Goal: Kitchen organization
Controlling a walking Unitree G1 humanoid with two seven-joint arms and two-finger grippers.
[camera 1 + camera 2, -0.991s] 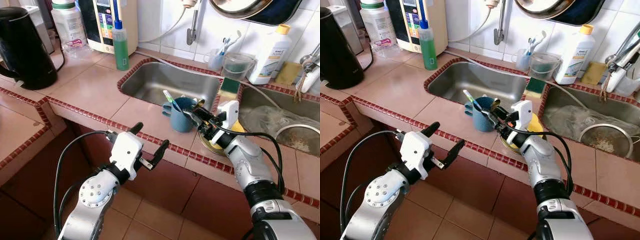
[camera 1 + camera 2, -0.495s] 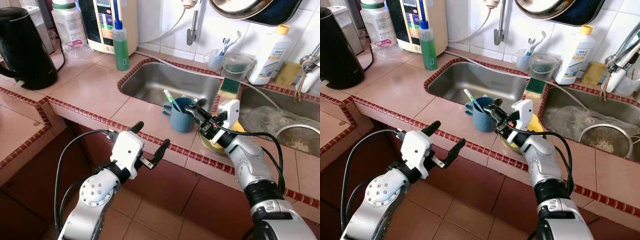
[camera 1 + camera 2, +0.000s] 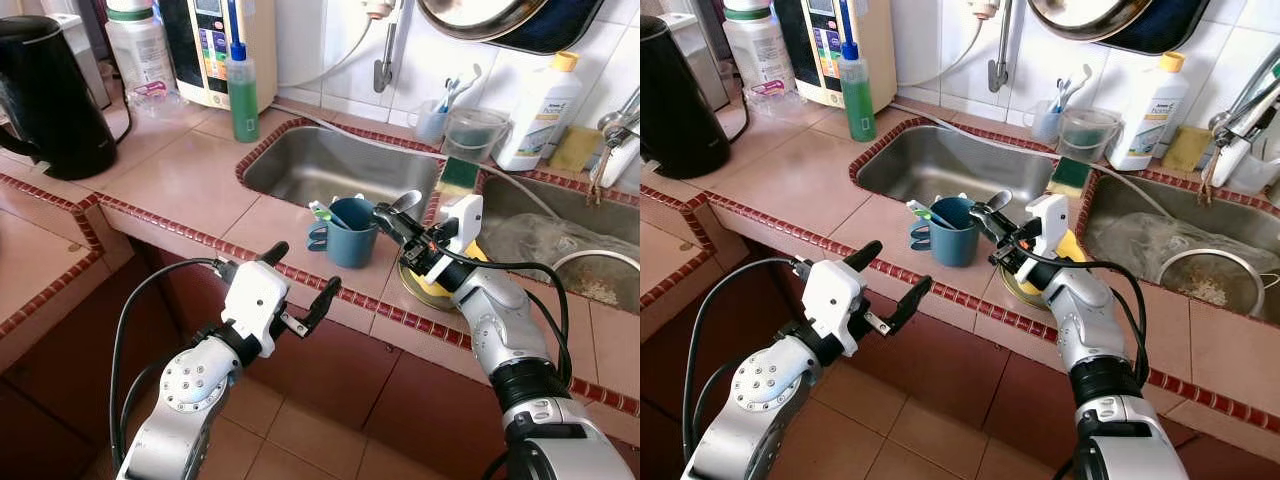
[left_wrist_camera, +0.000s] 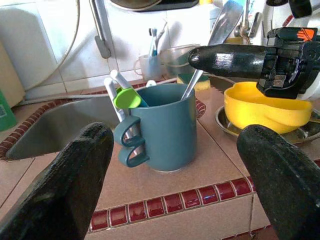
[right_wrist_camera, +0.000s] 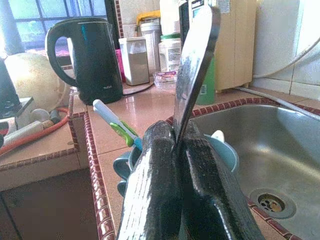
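Left eye view shows the blue mug sitting further toward the surface's left than it did a second ago, on the tiled strip between the front edge and the near rim of the left sink; its handle now faces left and the green-and-white toothbrush inside it leans that way too. The right end effector has lifted slightly and sits just right of the mug's rim, fingers pressed together on the handle of a metal spoon, whose bowl end rises above the fingers while the other end reaches down into the mug (the left wrist view shows this best). Judging from that, the spoon is being lifted out of the mug, and the nudge has slid and turned the mug; the spoon is not yet clear of the mug, so this step looks nearly but not fully done. Behind the wrist sits a yellow bowl on a metal plate. The left end effector hovers above and in front of the surface's front edge, fingers spread wide and empty, pointed at the mug
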